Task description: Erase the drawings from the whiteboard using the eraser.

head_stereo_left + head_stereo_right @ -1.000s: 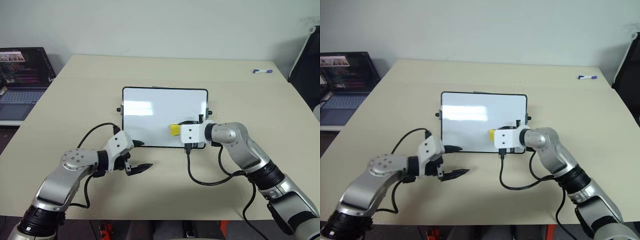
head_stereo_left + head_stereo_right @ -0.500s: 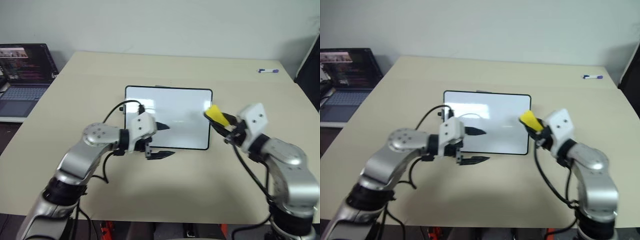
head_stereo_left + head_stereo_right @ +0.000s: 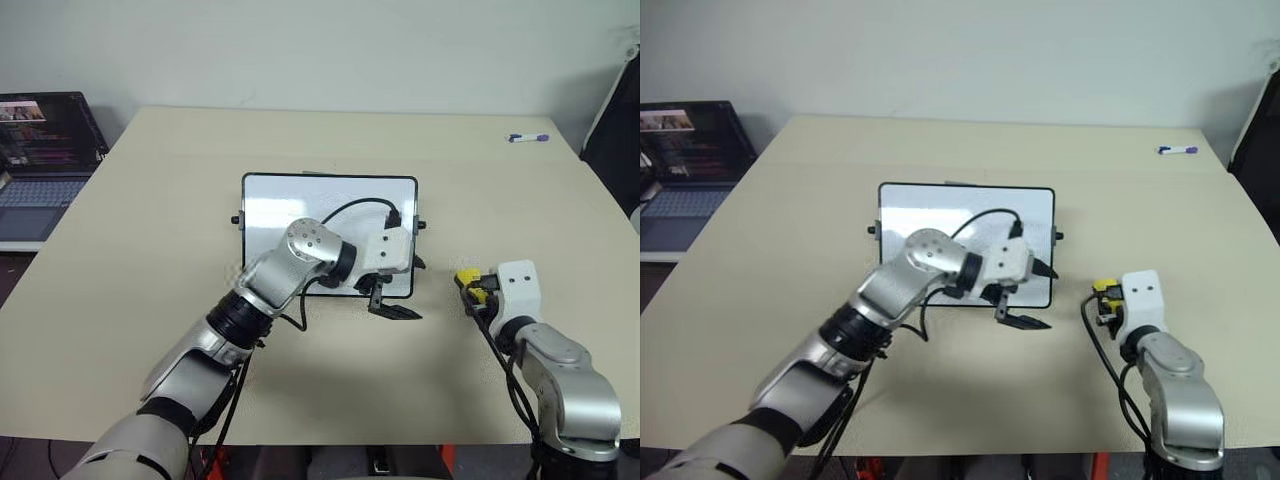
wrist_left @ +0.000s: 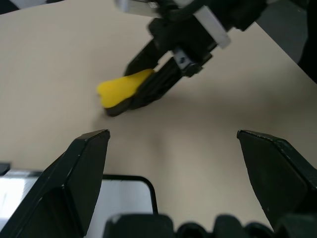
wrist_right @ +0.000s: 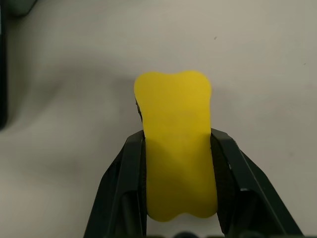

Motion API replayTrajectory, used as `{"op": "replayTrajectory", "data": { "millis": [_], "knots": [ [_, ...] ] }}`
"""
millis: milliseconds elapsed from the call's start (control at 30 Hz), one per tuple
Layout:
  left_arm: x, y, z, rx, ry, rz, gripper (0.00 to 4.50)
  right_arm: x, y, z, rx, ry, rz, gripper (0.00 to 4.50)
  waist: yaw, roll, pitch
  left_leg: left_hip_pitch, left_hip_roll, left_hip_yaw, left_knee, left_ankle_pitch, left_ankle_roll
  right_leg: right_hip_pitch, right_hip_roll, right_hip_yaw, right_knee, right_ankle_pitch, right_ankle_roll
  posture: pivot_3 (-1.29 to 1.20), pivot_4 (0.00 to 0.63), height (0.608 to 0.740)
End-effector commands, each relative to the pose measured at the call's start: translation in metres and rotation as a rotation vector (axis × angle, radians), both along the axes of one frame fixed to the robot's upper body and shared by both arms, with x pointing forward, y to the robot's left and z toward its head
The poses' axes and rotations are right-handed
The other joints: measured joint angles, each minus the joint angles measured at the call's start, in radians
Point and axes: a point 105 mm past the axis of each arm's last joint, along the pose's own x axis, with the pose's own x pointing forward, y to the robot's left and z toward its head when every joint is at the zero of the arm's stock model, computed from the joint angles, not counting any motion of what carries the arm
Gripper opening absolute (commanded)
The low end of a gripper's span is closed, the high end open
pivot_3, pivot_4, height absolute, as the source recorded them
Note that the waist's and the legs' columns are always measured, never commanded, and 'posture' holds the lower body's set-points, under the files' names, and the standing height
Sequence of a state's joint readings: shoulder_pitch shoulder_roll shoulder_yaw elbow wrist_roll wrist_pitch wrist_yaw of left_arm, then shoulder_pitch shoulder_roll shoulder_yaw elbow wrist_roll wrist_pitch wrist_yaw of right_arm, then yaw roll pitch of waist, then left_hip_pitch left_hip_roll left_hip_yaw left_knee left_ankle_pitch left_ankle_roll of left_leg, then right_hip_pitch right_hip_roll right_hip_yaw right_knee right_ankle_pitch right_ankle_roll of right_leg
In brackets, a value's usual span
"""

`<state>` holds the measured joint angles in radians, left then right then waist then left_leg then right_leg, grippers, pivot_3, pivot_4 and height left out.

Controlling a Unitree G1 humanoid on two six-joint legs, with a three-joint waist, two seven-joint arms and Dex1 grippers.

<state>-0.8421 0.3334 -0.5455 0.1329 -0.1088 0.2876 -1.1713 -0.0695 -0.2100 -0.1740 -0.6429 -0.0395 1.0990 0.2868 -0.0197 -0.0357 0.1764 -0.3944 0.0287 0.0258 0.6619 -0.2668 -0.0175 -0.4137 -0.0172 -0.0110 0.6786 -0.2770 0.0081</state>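
The whiteboard [image 3: 300, 205] lies flat at the table's middle. Its bare white surface shows no drawings, and my left arm hides its near middle. That arm reaches across the board. My left gripper [image 3: 418, 290] is open just past the board's near right corner, with nothing between its fingers [image 4: 89, 168]. To the right of the board, my right gripper [image 3: 472, 285] is shut on the yellow eraser [image 3: 466, 275], low over the bare table. In the right wrist view the eraser [image 5: 173, 99] sticks out from between the two black fingers [image 5: 124, 178].
An open laptop [image 3: 45, 150] sits off the table's far left side. A white marker with a purple cap [image 3: 526, 138] lies at the far right corner. A dark object [image 3: 615, 130] stands beyond the right edge.
My right gripper carried the eraser off the board, to the right and down near the table. My left gripper swept right along the board's near edge to its right corner.
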Motion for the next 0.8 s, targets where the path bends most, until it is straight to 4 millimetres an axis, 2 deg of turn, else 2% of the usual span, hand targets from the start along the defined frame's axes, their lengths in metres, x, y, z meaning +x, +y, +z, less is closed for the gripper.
{"op": "replayTrajectory", "data": {
  "millis": [33, 133, 200, 233, 433, 500, 600, 700, 800],
  "knots": [
    [-0.001, -0.01, 0.008, 0.008, -0.093, -0.055, 4.5, 0.01, -0.003, 0.009, 0.015, -0.064, -0.063, 1.31, -0.001, 0.0, 0.0, -0.001, 0.0, 0.0, 0.0, 0.0, 0.0, -0.001, 0.0, 0.0, 0.0, 0.0, 0.0, 0.0, 0.15, 0.74],
    [-0.002, -0.013, 0.007, 0.006, -0.101, -0.066, 4.5, 0.016, -0.006, 0.009, 0.033, -0.071, -0.098, 1.31, -0.002, 0.0, 0.0, -0.003, 0.0, 0.0, 0.0, 0.0, 0.0, -0.002, 0.0, 0.0, 0.0, 0.0, -0.001, 0.0, 0.15, 0.74],
    [-0.002, -0.013, 0.007, -0.001, -0.098, -0.063, 4.5, 0.018, -0.007, 0.009, 0.05, -0.07, -0.109, 2.03, -0.002, 0.0, 0.0, -0.003, -0.001, 0.0, 0.0, 0.0, 0.0, -0.002, -0.001, 0.0, 0.0, 0.001, -0.001, 0.0, 0.15, 0.74],
    [-0.002, -0.013, 0.007, -0.004, -0.098, -0.06, 4.5, 0.02, -0.008, 0.009, 0.053, -0.07, -0.11, 2.19, -0.003, 0.0, 0.0, -0.003, -0.001, 0.0, 0.001, 0.0, 0.0, -0.002, -0.001, 0.0, 0.0, 0.001, -0.001, 0.0, 0.15, 0.74],
    [0.0, -0.009, 0.01, -0.044, -0.113, -0.017, 4.5, 0.025, -0.01, 0.012, 0.047, -0.09, -0.103, 4.31, -0.005, 0.0, 0.0, -0.003, -0.001, 0.0, 0.001, 0.0, 0.0, -0.002, -0.001, 0.0, 0.001, 0.001, -0.001, 0.0, 0.15, 0.74],
    [0.004, -0.003, 0.016, -0.088, -0.124, 0.031, 4.5, 0.026, -0.006, 0.022, 0.046, -0.14, -0.084, 4.47, -0.008, 0.0, 0.0, -0.003, -0.001, 0.0, 0.001, 0.0, 0.0, -0.002, -0.001, 0.0, 0.001, 0.001, -0.001, 0.0, 0.15, 0.74],
    [0.014, 0.021, 0.028, -0.16, -0.128, 0.157, 4.5, 0.02, 0.017, 0.047, 0.058, -0.261, 0.071, 4.47, -0.012, 0.001, 0.0, -0.004, 0.0, 0.0, 0.001, 0.0, 0.0, -0.004, -0.001, 0.001, 0.002, 0.001, -0.002, 0.0, 0.15, 0.74],
    [0.023, 0.073, 0.044, -0.302, -0.088, 0.425, 4.5, -0.004, 0.053, 0.054, 0.074, -0.286, 0.303, 4.47, -0.016, 0.001, -0.001, -0.004, 0.002, 0.0, 0.0, 0.0, 0.0, -0.005, -0.001, 0.001, 0.002, 0.001, -0.002, 0.0, 0.15, 0.74],
    [0.014, 0.119, 0.046, -0.408, -0.071, 0.686, 4.5, -0.023, 0.062, 0.055, 0.074, -0.342, 0.395, 4.47, -0.014, 0.002, -0.001, -0.004, 0.004, -0.003, -0.001, 0.0, 0.0, -0.006, -0.001, 0.0, 0.002, 0.002, -0.003, 0.0, 0.15, 0.74]
  ]
}}
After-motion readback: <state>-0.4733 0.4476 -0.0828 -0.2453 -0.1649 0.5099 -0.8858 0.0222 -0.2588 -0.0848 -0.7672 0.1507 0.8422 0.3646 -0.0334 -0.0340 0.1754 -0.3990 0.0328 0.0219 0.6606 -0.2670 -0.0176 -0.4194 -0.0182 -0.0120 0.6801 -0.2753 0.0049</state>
